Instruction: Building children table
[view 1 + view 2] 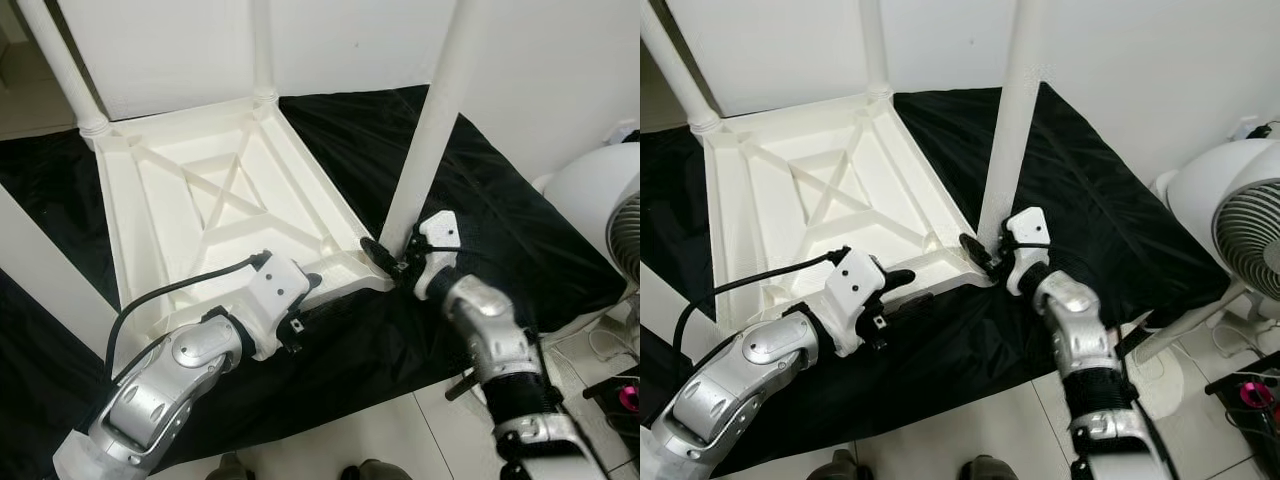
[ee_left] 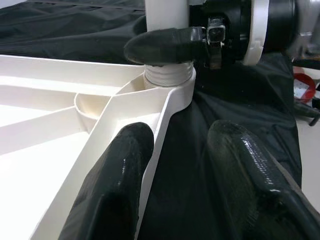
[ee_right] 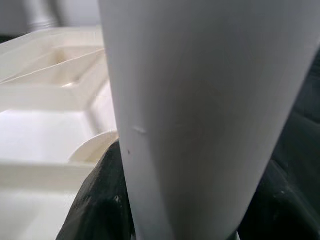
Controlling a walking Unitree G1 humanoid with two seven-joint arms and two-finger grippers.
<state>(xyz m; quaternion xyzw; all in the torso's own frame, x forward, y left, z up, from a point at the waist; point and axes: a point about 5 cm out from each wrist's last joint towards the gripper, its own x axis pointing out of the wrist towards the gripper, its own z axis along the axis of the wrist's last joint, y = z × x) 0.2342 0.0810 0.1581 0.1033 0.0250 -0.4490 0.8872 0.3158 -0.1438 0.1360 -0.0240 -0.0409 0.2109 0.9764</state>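
Black cloth (image 1: 480, 200) covers a raised table mid-frame, carrying an upturned white table (image 1: 215, 215). At lower centre the right pincer (image 1: 392, 262) is clamped round the base of a white leg (image 1: 430, 120) at the near corner socket. Lower left, the left pincer (image 2: 177, 165) straddles the table's edge rim, fingers parted.

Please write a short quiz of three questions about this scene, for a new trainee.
1. True or false: the tabletop lies upside down on the black cloth.
2. Which claw grips the leg near its base? A. left B. right
3. Fill in: the left claw straddles the tabletop's ______.

Key
1. True; its ribbed underside faces up.
2. B; the right claw is closed around the leg just above the corner socket.
3. Edge, one finger on each side, near that socket.
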